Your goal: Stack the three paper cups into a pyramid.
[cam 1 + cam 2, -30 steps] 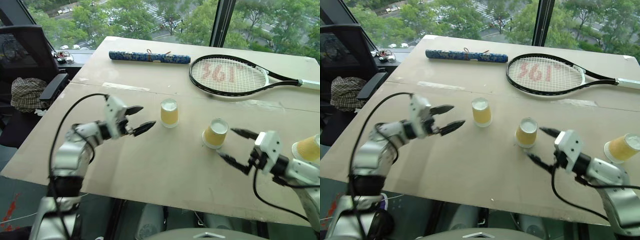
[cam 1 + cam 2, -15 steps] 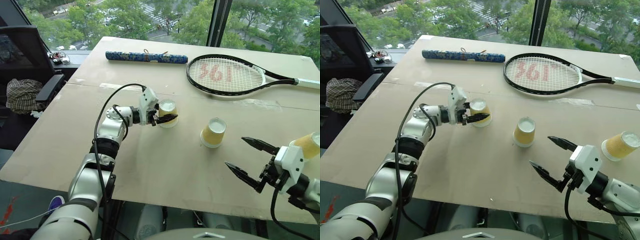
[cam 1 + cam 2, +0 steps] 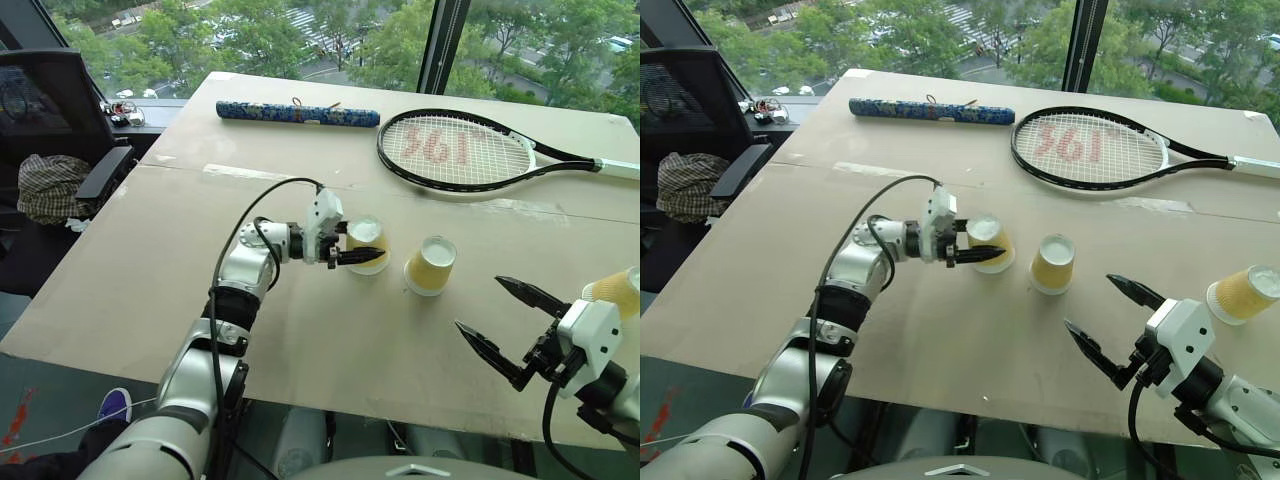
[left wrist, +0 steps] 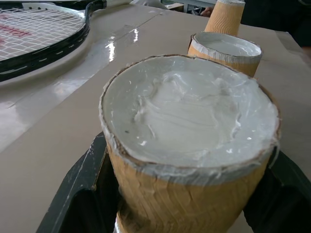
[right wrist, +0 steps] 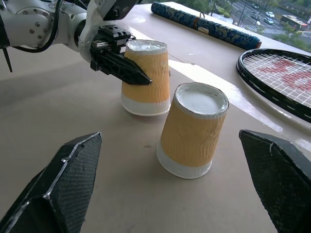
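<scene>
The left gripper (image 3: 362,252) clamps an upside-down yellow-tan ribbed paper cup (image 3: 370,246) with white base up, while the right gripper (image 3: 510,322) gapes wide, empty.

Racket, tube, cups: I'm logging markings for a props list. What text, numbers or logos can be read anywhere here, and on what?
"361": red figures painted on the racket strings; a small mark after them is too small to read.
Blue tube: patterned, no readable text.
Three cups: plain, no print visible.
Table: no markings.
</scene>
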